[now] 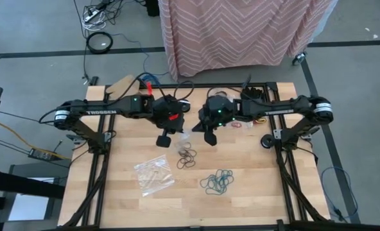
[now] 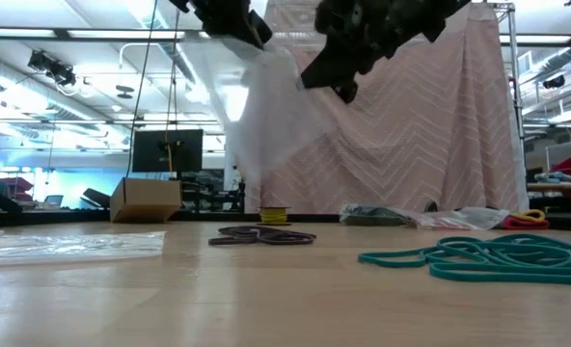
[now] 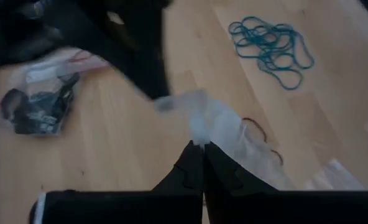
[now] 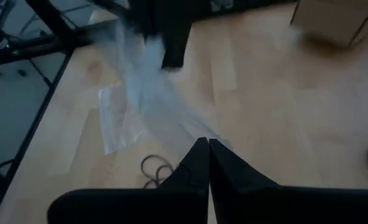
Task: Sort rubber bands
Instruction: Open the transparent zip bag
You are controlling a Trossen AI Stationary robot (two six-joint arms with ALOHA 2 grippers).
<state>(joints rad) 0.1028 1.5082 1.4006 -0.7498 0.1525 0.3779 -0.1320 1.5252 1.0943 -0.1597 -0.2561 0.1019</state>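
A clear crinkly plastic bag point(image 2: 266, 106) hangs in the air between my two grippers over the middle of the table. My left gripper point(image 1: 164, 140) and my right gripper point(image 1: 210, 136) are both shut on it. Below it, dark brown rubber bands point(image 1: 187, 157) lie loose on the wood, also showing in the low view point(image 2: 262, 235). A heap of teal rubber bands point(image 1: 217, 181) lies nearer the front edge. A few red rubber bands point(image 1: 240, 126) lie by the right arm. My left gripper pinches a bunched edge of the clear bag point(image 3: 201, 132) between its two shut fingers, slanting down from the table's left. The bag is lifted clear of the table and hangs below the fingers. My right gripper pinches another part of the same bag point(image 4: 190, 135) between its shut fingers, slanting down from the table's right. From there the film stretches away toward the left gripper, clear of the wood.
A second clear bag point(image 1: 153, 173) lies flat on the table near the front left. A bag with dark contents point(image 3: 38, 109) lies at the far right. A cardboard box point(image 2: 146, 200) stands at the far left edge. Open wood lies along the front edge.
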